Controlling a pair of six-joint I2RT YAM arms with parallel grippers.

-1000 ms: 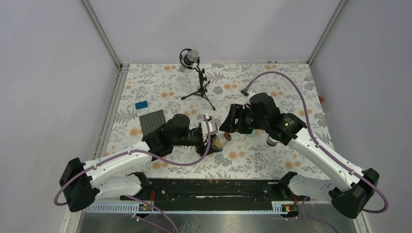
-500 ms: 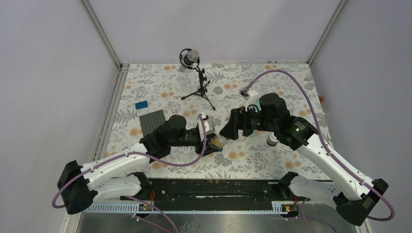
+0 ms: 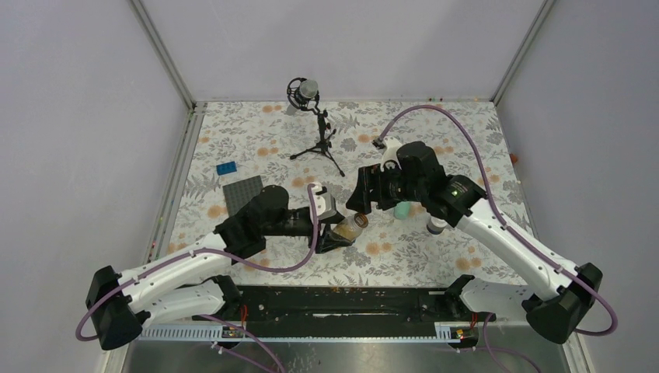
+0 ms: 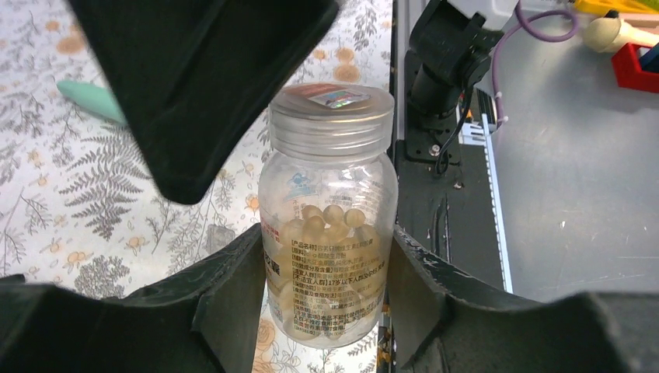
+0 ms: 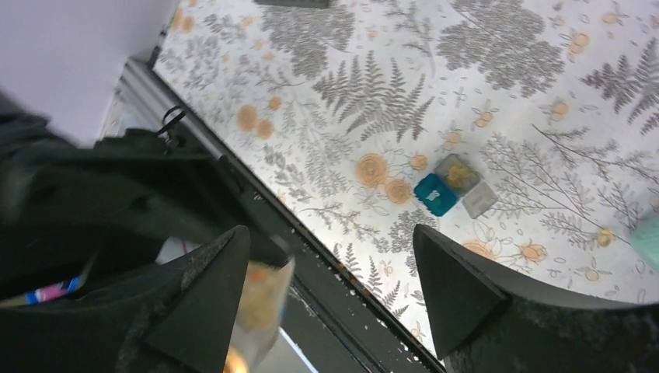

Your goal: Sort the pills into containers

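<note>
The small round amber pills (image 4: 336, 217) all sit inside a small clear glass jar (image 3: 350, 228) with a printed label, capped by a clear screw lid (image 4: 332, 107). None shows loose on the cloth. The left gripper (image 4: 325, 256) pinches the jar across its lower body, one black finger on each side.

Change noted: within the last second the right gripper (image 5: 330, 241) has spread its jaws wide, and nothing lies between them. The left arm has drawn back slightly towards its own side, so the jar and lid now show clear of the right gripper in the top view. The lid is on. Judgement: the pills remain sealed, so no sorting can start until the right gripper takes the lid and removes it.

Orientation: the jar is tilted, with its long axis in line with the left gripper's fingers. Its base points towards the left wrist; its lid points at the right gripper, rightward and a little away from the arm bases. Whether it touches the table cannot be told.

Containers: a small teal cube box (image 5: 434, 193) and a small grey cube box (image 5: 477, 200) lie close together on the floral tablecloth (image 5: 497, 70). The long slim mint-green pill-organiser strip (image 3: 402, 210) lies mostly hidden under the right arm
</note>
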